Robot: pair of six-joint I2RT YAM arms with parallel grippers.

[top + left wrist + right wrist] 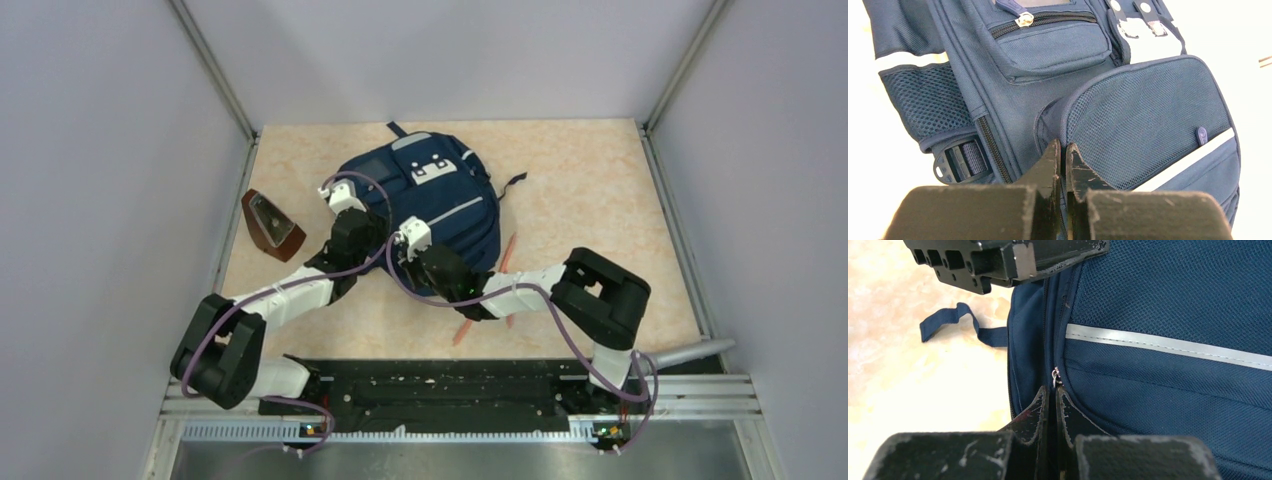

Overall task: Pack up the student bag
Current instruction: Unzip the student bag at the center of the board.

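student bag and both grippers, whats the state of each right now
student bag, lying flat front up, upper front pocket zipped shut
left gripper, shut, tips against the bag's lower front pocket
right gripper, shut, tips just below a side zip pull

Student bag [440, 190], brown wedge [270, 225] on table [600, 190]

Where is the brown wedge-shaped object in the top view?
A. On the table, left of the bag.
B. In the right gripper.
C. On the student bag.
A: the brown wedge-shaped object lies on the table to the left of the student bag, apart from it.
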